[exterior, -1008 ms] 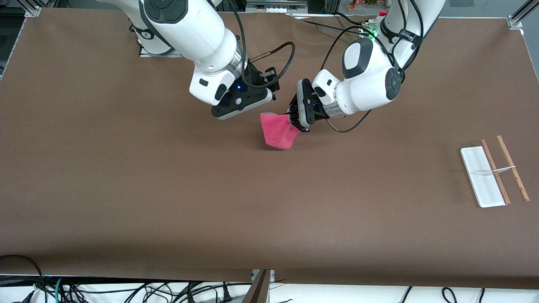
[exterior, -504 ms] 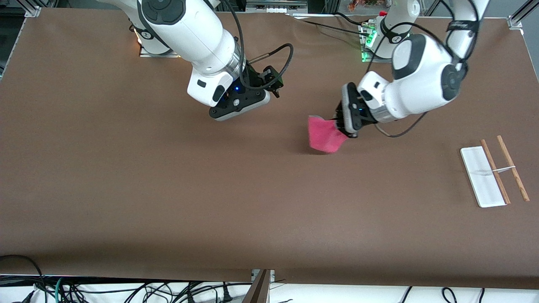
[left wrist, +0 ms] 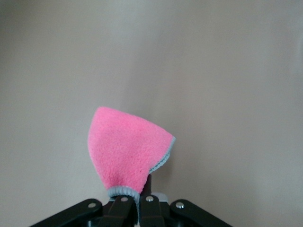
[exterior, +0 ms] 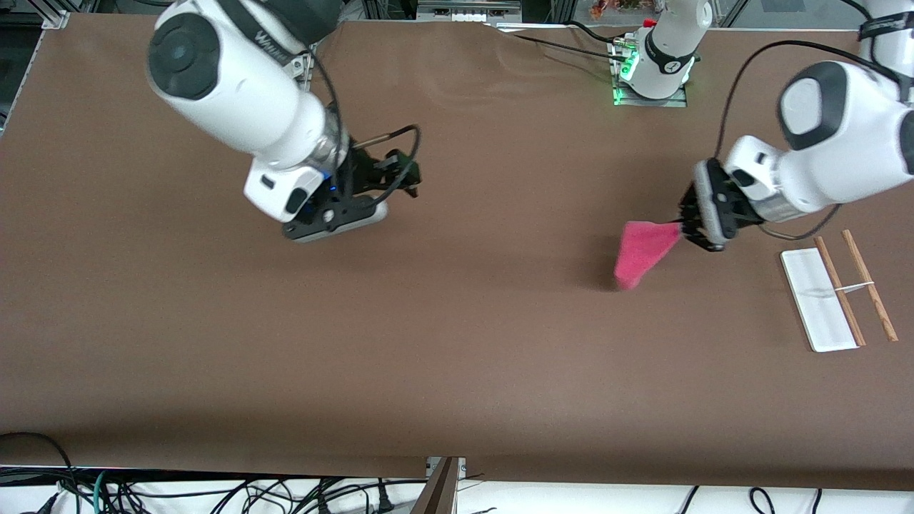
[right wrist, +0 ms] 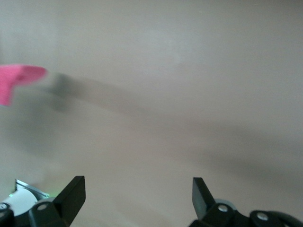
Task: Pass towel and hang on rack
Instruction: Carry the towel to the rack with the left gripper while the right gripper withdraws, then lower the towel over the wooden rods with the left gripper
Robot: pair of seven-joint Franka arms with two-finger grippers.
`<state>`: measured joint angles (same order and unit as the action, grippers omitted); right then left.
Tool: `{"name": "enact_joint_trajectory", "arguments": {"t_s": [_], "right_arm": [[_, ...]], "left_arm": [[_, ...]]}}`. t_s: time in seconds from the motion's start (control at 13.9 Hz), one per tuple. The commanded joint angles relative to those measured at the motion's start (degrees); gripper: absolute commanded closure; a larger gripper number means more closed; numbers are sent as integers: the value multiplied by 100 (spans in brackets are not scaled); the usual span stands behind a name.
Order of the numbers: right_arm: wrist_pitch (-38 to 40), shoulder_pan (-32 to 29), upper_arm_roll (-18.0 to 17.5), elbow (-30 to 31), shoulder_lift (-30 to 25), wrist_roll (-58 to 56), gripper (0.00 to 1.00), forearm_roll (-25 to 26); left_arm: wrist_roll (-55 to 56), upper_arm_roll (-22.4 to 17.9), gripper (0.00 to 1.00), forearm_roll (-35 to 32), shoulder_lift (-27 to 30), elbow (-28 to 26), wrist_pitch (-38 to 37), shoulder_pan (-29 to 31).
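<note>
1. the rack (exterior: 837, 289) stands on the brown table (exterior: 443, 343) at the left arm's end, nearest to the front camera of all the task's things: a flat white base with two thin wooden rods beside it and a thin white crossbar joining them.
2. the towel (exterior: 643, 251) hangs in the air over the table, near the rack but apart from it, toward the table's middle; the pink side shows, and the left wrist view picks up grey trim along its edge.
3. the left gripper (exterior: 691, 227) is clamped on one corner of the towel, over the table just beside the rack's end.
4. the right gripper (exterior: 389, 187) hovers over the table toward the right arm's end, well apart from the towel, its fingers (right wrist: 73, 194) spread wide and holding nothing.
</note>
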<state>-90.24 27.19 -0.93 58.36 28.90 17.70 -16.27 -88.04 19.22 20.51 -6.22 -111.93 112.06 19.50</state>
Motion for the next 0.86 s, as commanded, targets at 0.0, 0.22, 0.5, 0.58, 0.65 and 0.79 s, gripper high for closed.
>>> {"name": "enact_joint_trajectory", "arguments": {"t_s": [0.0,0.22,0.5,0.58,0.65,0.79], "right_arm": [[400,-257,-48,35,-68,-450,0,403],[822,-635,-57,70,-94,-776,0,887],[876,-1303,-65,729,-700,-803,0,1002],[937,-1408,-66,773,-779,-951,0,1159],[981,-1575,-66,843,-885,-1126,0,1300],[929,-1839,-57,1089,-1191,-1172,0,1415]], "left_arm": [[-851,-593,100,-195,-753,1001,-674,-8],[-1660,-1059,100,-460,-1556,2332,-1562,27],[-2550,-1324,100,-460,-2346,3499,-2247,439],[-2603,-1324,100,-469,-2522,3851,-2503,519],[-2708,-1333,100,-469,-2655,4116,-2653,624],[-2980,-1333,100,-460,-2778,4381,-2768,747]]}}
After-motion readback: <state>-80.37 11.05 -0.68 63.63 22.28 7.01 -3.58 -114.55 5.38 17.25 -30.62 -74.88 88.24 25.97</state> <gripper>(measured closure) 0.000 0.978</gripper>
